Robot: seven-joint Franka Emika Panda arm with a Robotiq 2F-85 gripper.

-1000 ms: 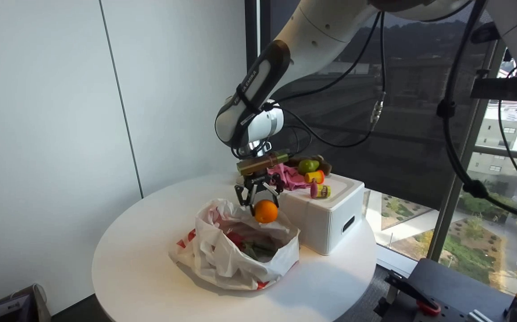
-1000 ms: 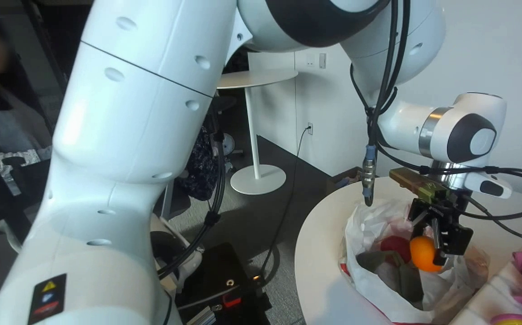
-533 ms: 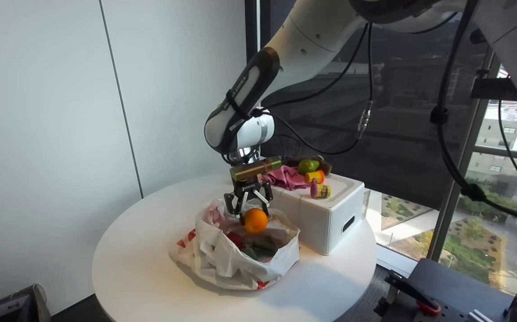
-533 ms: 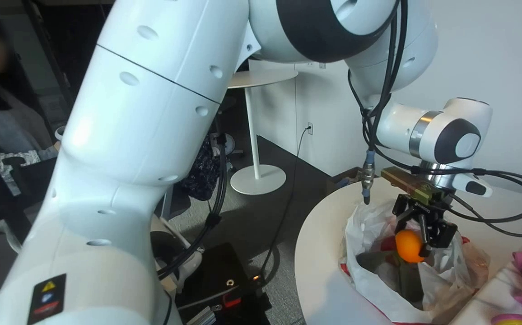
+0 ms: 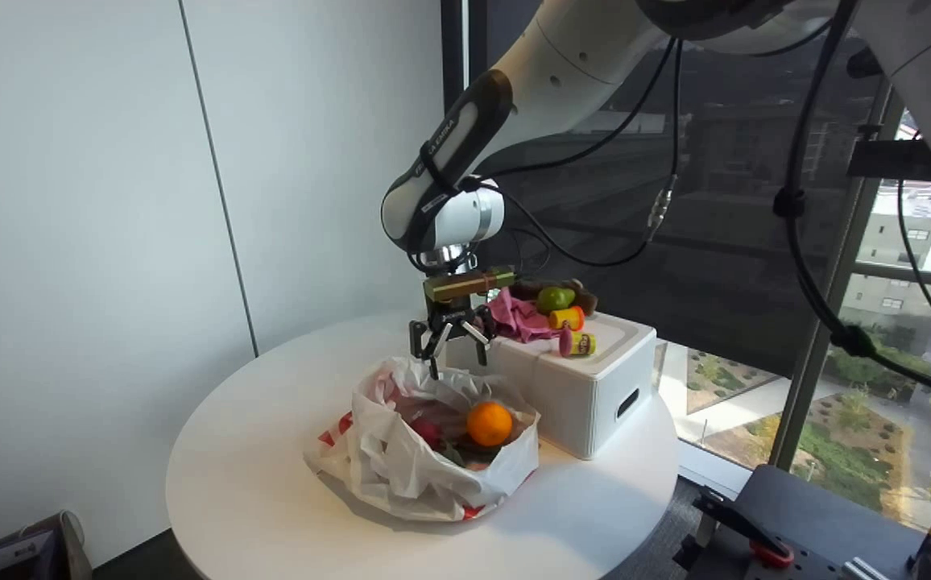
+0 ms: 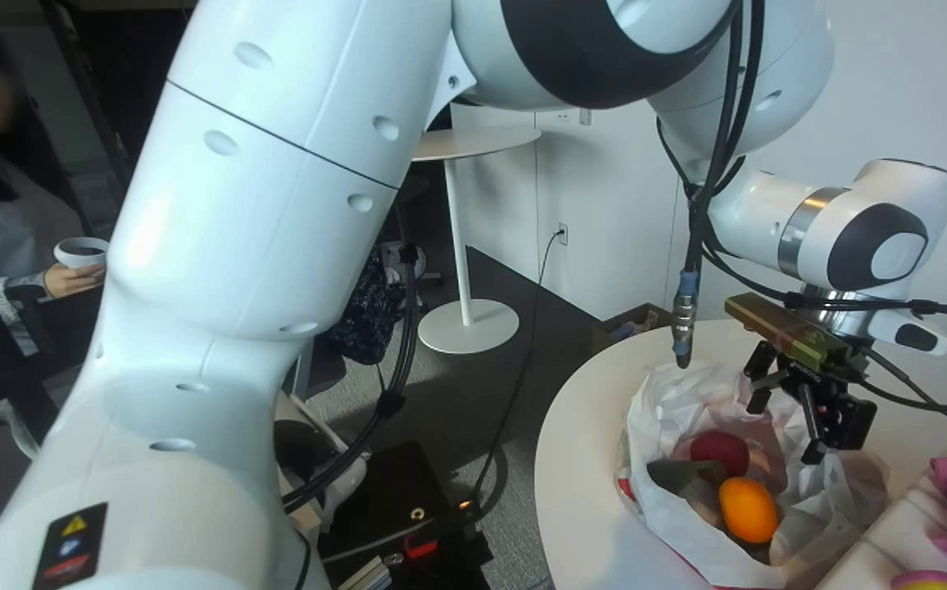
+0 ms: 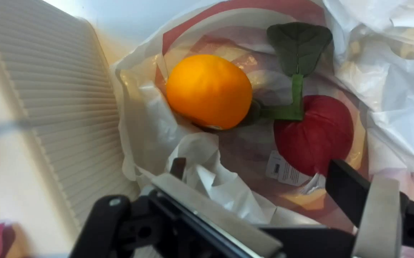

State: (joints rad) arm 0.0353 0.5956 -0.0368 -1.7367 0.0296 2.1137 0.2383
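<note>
thin, glossy film is seen in the crinkled plastic bag. smooth, faintly shiny skin is shown by the orange. matt cloth is suggested by the stuffed red fruit and its leaf. the gripper is built of matt black parts and bare metal. the box wall is ribbed, the surface finished smooth.
</note>
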